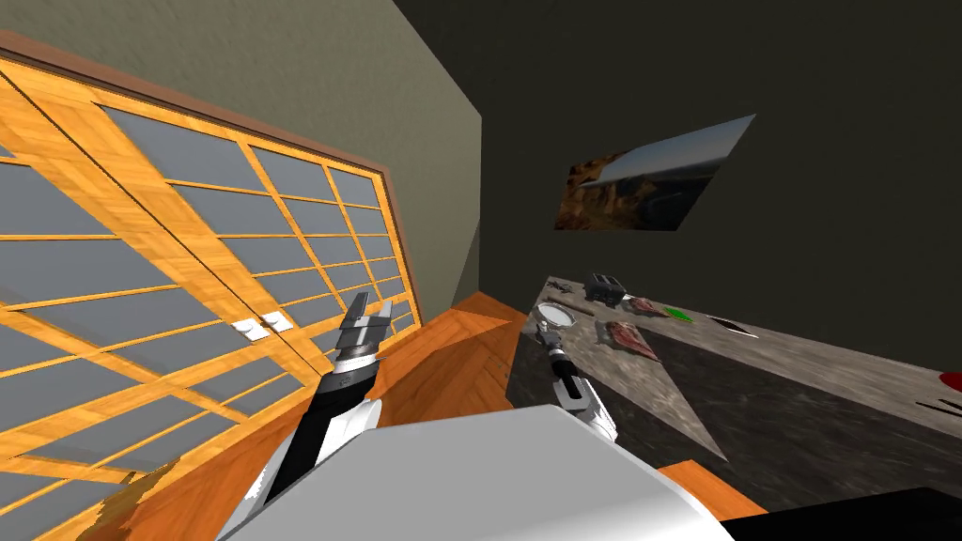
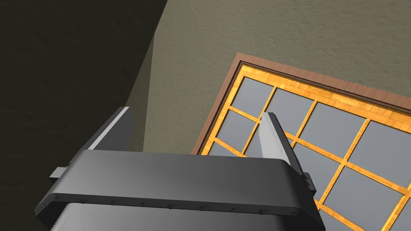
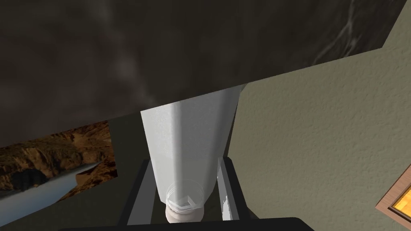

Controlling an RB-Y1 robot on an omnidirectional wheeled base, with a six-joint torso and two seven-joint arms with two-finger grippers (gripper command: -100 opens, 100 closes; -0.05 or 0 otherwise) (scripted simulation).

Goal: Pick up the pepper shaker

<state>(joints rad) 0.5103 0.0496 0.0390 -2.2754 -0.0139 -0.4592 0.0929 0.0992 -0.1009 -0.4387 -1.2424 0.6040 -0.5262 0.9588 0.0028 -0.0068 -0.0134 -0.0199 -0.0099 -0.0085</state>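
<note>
The pepper shaker [image 3: 188, 136] is a pale grey, tapered body with a small round cap at the end nearest my hand. My right gripper [image 3: 184, 196] is shut on it, one finger pressing each side near the cap. Behind the shaker in the right wrist view is the wall, and the edge of the dark stone counter cuts across the shaker's wide end. In the head view my right gripper [image 1: 545, 336] hangs over the left end of the grey stone counter [image 1: 752, 376]. My left gripper [image 1: 366, 319] is raised off to the left, and its fingers [image 2: 273, 136] stand open with nothing between them.
On the counter lie a white plate [image 1: 556, 316], a dark toaster [image 1: 606, 287], two slabs of meat [image 1: 629, 340], a green item [image 1: 678, 315] and something red [image 1: 951, 379] at the far right. Wood-framed glazed doors [image 1: 188, 282] stand to the left.
</note>
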